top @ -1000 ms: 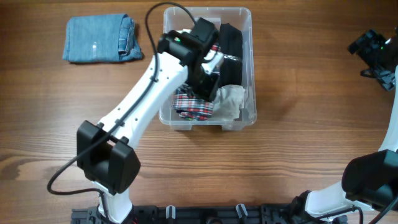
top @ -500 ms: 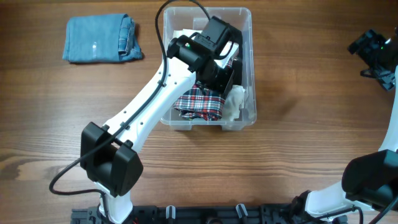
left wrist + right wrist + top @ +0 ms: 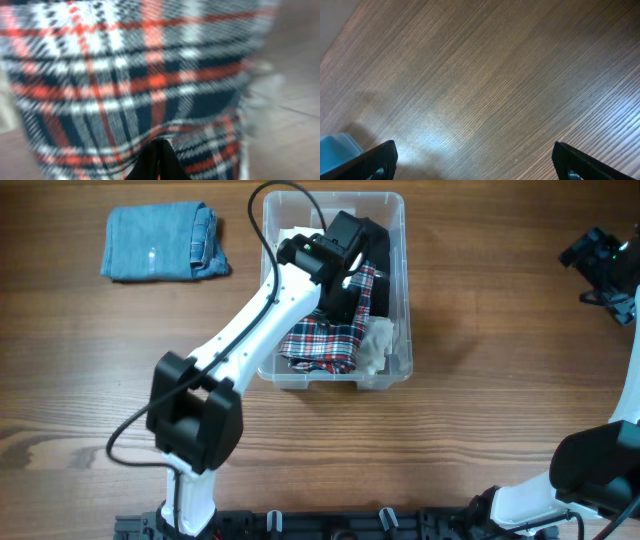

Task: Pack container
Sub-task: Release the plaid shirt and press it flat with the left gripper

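Observation:
The clear plastic container (image 3: 403, 220) stands at the top middle of the table. Inside it lie a red, white and navy plaid garment (image 3: 322, 345), a black garment (image 3: 378, 250) and a pale crumpled one (image 3: 378, 345). My left gripper (image 3: 343, 292) reaches down into the container over the plaid cloth. In the left wrist view its fingers (image 3: 159, 150) are pressed together, with blurred plaid garment (image 3: 140, 75) filling the frame just beyond them; no cloth shows between them. My right gripper (image 3: 475, 150) hangs open over bare wood at the far right (image 3: 600, 255).
A folded blue denim garment (image 3: 160, 242) lies on the table left of the container. A light blue edge (image 3: 337, 150) shows at the lower left of the right wrist view. The wooden table (image 3: 480, 420) surrounds the container.
My left gripper has shut. The left arm swung within the container, uncovering more of the plaid garment. The right arm has stayed still.

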`<move>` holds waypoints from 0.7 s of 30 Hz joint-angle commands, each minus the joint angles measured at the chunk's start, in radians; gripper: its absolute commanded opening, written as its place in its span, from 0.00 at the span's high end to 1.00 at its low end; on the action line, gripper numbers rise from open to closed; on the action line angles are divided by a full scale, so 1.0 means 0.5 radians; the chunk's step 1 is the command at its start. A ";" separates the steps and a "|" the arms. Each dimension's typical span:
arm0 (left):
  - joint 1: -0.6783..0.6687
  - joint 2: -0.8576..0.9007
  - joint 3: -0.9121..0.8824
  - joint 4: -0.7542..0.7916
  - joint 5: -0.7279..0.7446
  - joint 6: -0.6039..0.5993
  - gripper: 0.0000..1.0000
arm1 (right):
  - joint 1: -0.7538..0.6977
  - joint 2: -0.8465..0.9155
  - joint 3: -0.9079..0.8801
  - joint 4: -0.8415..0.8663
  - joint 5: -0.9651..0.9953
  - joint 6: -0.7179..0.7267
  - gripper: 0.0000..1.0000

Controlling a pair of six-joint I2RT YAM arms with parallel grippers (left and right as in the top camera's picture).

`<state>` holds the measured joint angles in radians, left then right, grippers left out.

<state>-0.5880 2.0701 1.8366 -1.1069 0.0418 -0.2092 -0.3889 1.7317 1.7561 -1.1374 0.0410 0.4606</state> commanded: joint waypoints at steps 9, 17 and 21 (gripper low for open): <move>-0.024 0.188 0.027 0.085 0.211 -0.113 0.96 | 0.003 0.014 -0.008 0.008 -0.018 0.026 0.00; -0.015 -0.087 0.137 0.252 -0.009 -0.117 0.96 | 0.003 0.014 -0.008 0.008 -0.018 0.026 0.00; 0.005 -0.120 0.137 0.375 -0.335 -0.225 0.96 | 0.003 0.014 -0.008 0.008 -0.018 0.027 0.00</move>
<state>-0.5957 2.0613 1.8751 -0.9470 0.0345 -0.2626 -0.3889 1.7317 1.7561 -1.1374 0.0414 0.4606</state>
